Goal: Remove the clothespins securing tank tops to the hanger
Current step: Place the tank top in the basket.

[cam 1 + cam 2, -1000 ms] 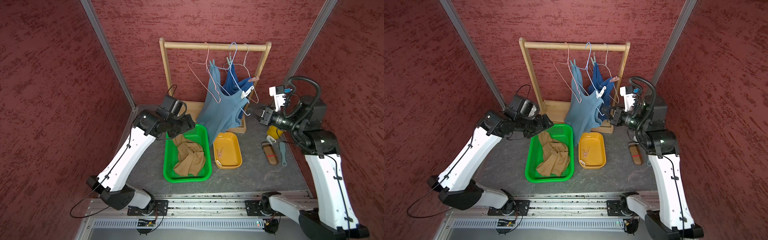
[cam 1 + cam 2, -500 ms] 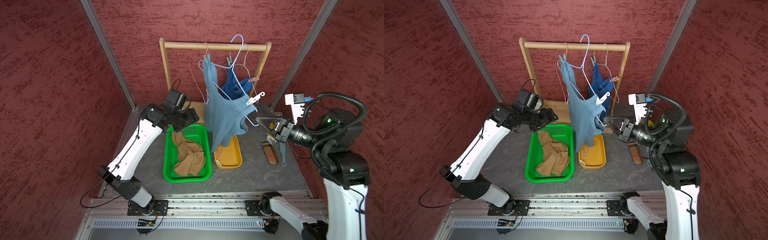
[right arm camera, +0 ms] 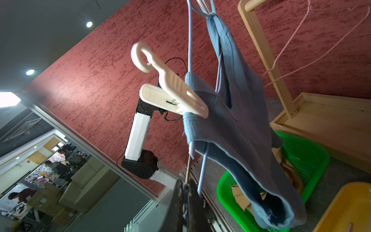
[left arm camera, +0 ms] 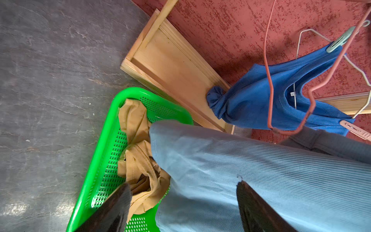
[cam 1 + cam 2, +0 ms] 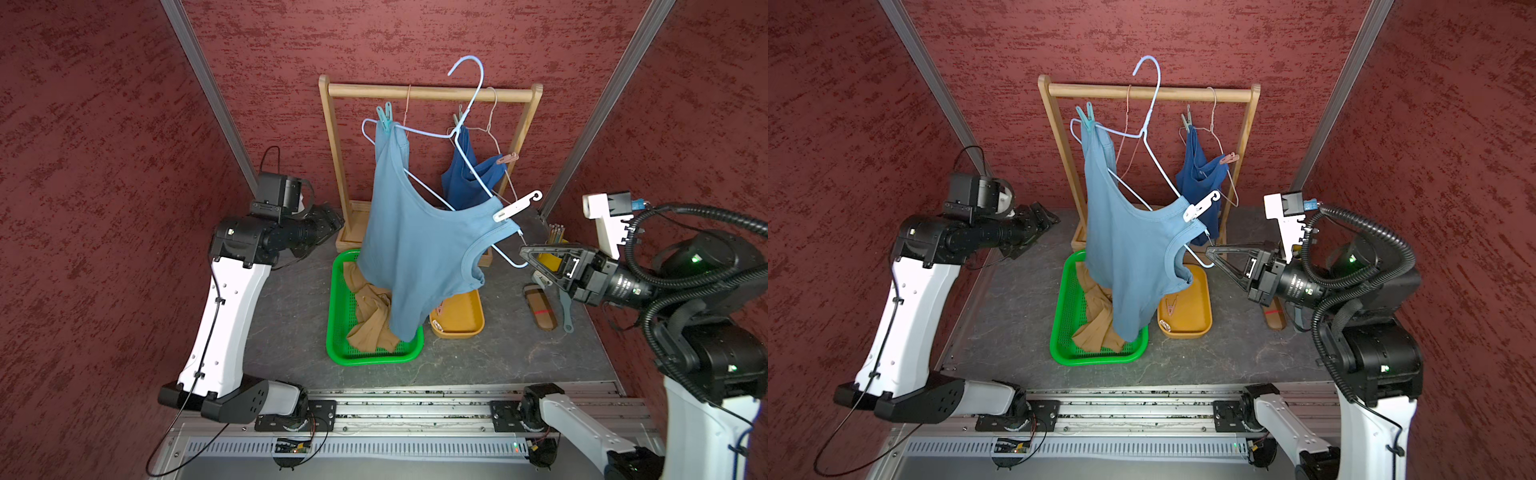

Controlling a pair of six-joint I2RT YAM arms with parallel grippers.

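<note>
Standing at the back of a grey table, a wooden rack carries one bare wire hanger and another with a blue top, which is fixed by a grey pin and a pink pin. In front of it a grey-blue top hangs in the air on a pale hanger, tilted, with its hook above the rail and clear of it. The hem hangs over a green basket, where a tan top lies loose. Beside the basket, a yellow tray holds freed pins. The right gripper, pressed together, pinches the hanger's low corner and appears to be its only support. The left gripper, spread wide and holding nothing, hovers by the rack's left post with the top's lower fabric just ahead of its fingers. A white pin clamps one strap just above the right gripper. A teal pin clamps the other strap at the hanger's high end. The main risk seems to be the thin wire twisting or slipping in that one-corner pinch, especially if a pin is tugged rather than squeezed open. A freed strap could also slide down, leaving the top swinging from one pin, and a released pin could drop outside the tray.
</note>
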